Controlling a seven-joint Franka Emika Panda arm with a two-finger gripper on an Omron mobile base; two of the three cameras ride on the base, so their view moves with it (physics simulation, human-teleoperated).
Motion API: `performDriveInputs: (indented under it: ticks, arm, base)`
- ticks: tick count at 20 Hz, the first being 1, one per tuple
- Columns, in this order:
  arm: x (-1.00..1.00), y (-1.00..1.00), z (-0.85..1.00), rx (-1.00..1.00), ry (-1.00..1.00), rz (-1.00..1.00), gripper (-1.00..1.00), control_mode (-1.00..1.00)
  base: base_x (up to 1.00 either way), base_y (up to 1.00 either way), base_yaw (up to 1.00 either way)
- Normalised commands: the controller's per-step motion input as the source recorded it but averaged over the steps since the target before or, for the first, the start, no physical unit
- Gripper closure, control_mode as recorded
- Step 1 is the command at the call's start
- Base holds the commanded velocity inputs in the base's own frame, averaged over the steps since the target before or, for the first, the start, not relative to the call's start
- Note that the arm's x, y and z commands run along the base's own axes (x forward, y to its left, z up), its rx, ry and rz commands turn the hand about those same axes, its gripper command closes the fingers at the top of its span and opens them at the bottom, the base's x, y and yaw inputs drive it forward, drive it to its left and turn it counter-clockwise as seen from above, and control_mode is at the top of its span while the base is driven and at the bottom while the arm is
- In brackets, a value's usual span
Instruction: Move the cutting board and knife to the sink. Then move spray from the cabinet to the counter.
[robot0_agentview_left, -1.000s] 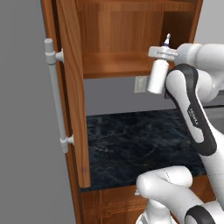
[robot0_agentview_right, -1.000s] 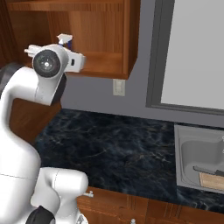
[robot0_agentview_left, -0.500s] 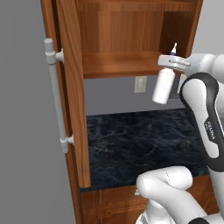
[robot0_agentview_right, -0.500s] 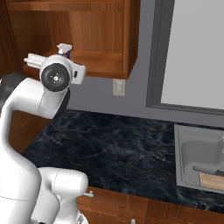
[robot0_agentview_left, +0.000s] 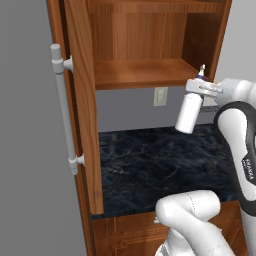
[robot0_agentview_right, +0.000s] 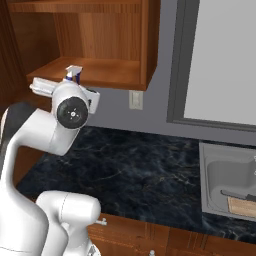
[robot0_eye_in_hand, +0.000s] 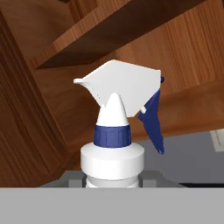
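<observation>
1. My gripper (robot0_agentview_left: 202, 95) is clamped on the spray (robot0_agentview_left: 189, 113), fingers pinching it near the neck; the bottle hangs clear of every surface.
2. Left base view: the spray sits at about 2 o'clock in the frame, its white body tilted, base swung toward 7 o'clock, nozzle tip up at 12.
3. It is outside the cabinet (robot0_agentview_left: 145, 37), just below and in front of the shelf's front right corner, above the counter (robot0_agentview_left: 150, 165) and not touching it.
4. Hand view: the white trigger head with blue collar and blue lever stands straight ahead of me; cabinet wood lies behind it.
5. Right base view: my wrist covers most of the bottle; the nozzle pokes out at 12 o'clock above the wrist.
6. The cabinet door (robot0_agentview_left: 82, 100) stands open at 9 o'clock, its silver bar handle (robot0_agentview_left: 62, 107) on the outer face.
7. The sink (robot0_agentview_right: 227, 180) lies at 4 o'clock in the right base view; the cutting board (robot0_agentview_right: 242, 206) rests inside, the knife (robot0_agentview_right: 240, 196) just beside it.
8. A wall outlet (robot0_agentview_left: 160, 96) sits on the grey wall under the cabinet.
</observation>
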Motion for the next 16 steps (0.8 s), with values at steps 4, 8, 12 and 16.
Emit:
performDriveInputs:
  ticks: [4, 8, 12, 16]
  arm:
    - [-0.03, -0.21, -0.22, 0.00, -0.11, 0.05, 1.00, -1.00]
    - [0.00, -0.28, -0.18, 0.01, -0.10, 0.06, 1.00, -1.00]
    - [-0.03, -0.26, -0.21, 0.02, -0.15, 0.07, 1.00, -1.00]
    - [0.01, -0.26, -0.11, 0.02, -0.12, 0.06, 1.00, -1.00]
  base:
    - [0.00, 0.00, 0.00]
    - [0.00, 0.00, 0.00]
    - [0.00, 0.00, 0.00]
    - [0.00, 0.00, 0.00]
